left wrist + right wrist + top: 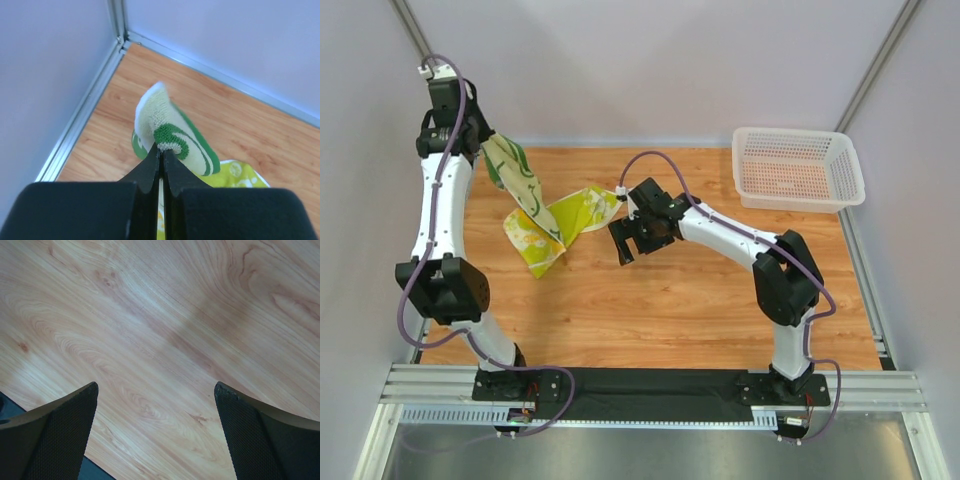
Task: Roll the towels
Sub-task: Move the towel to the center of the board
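Wood table (670, 300) | towel (535, 215) well left of basket (798, 168), one end raised | left gripper (161, 149) pinching towel; right gripper (156, 390) spread, empty | risk: if you lift higher, thin pinch may slip, towel drops bunched.

The top camera overlooked the whole table (670, 310) from behind. Both wrist cameras shared its wood closely, the left facing its upper-left corner.
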Controlling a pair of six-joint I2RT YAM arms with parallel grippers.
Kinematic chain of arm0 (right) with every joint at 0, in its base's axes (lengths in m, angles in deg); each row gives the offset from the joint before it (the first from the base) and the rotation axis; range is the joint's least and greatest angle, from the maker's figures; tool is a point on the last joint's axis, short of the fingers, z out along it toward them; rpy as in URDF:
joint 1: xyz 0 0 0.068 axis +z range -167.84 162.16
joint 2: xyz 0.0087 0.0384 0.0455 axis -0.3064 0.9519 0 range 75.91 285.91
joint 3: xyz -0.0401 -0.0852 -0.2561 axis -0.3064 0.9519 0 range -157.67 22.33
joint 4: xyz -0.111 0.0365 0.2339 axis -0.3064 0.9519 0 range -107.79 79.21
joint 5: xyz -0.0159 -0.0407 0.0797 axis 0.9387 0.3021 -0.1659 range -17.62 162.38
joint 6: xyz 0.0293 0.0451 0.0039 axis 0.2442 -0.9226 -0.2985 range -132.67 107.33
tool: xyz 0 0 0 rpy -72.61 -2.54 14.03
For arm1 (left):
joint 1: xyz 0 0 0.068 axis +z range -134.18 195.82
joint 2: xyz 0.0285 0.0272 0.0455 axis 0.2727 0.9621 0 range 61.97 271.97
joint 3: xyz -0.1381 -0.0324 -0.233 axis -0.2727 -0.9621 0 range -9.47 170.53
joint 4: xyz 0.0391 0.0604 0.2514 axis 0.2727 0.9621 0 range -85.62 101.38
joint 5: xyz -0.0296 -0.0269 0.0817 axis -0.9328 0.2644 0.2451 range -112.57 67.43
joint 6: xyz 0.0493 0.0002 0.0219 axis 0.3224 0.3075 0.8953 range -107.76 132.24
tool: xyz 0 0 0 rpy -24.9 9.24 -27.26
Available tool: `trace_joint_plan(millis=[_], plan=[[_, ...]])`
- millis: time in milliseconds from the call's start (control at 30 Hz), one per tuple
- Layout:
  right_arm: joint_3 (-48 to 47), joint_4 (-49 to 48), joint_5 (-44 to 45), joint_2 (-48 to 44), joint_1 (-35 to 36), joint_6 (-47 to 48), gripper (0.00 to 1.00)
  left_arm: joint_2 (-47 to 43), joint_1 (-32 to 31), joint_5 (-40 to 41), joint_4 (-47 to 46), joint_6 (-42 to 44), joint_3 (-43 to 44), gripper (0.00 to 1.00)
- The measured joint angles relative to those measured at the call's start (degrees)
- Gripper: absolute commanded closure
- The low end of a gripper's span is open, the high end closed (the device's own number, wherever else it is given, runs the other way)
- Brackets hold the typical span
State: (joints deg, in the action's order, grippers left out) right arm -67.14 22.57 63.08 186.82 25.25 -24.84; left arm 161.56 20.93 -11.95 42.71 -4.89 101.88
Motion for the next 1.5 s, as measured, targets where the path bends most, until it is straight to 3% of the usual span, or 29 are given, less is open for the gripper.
trace_joint_plan(millis=[167, 367, 567, 667, 700, 733, 767, 900, 1067, 1267, 1500], plan=[[-0.04, 0.04, 0.00, -0.17, -0.61, -0.02, 0.00, -2.78, 1.75, -1.60, -0.63, -0.55, 2.05, 1.00], [-3.08, 1.49, -0.04, -0.17, -4.63, -1.46, 0.00, -11.56, -0.39, -13.64, -6.56, -3.48, 2.47, 1.00], [-9.29, 5.01, 3.74, -1.77, -15.65, -5.86, 0.00, -16.06, -14.93, -23.93, -5.20, 0.94, -1.86, 0.99], [-9.33, 8.63, 5.95, -4.52, -23.30, -8.28, 0.00, -17.09, -24.44, -25.62, -2.43, 4.52, -11.74, 0.71], [-8.55, 9.33, 6.86, -5.95, -25.86, -8.81, 0.00, -16.90, -27.34, -25.31, -1.42, 5.29, -15.02, 0.33], [-7.21, 9.88, 8.07, -7.69, -28.35, -9.09, 0.00, -16.33, -29.97, -25.33, -0.35, 6.27, -17.73, 0.04], [-5.57, 10.54, 9.22, -9.64, -30.75, -9.27, 0.00, -15.30, -32.96, -25.44, 0.72, 6.60, -20.83, 0.00], [-1.44, 13.29, 12.96, -15.45, -34.97, -9.14, 0.00, -10.49, -40.26, -26.27, 3.91, 5.92, -29.31, 0.00], [1.99, 13.29, 10.32, -17.27, -33.92, -9.35, 0.00, -11.82, -39.21, -21.31, 6.10, 5.38, -31.32, 0.00], [6.43, 11.93, 2.93, -14.38, -29.88, -10.99, 0.00, -16.39, -26.01, -18.95, 6.12, 2.34, -31.98, 0.06], [6.71, 12.00, -0.83, -6.08, -22.05, -12.11, 0.06, -16.72, -11.23, -17.44, 7.82, -1.88, -40.61, 0.16]])
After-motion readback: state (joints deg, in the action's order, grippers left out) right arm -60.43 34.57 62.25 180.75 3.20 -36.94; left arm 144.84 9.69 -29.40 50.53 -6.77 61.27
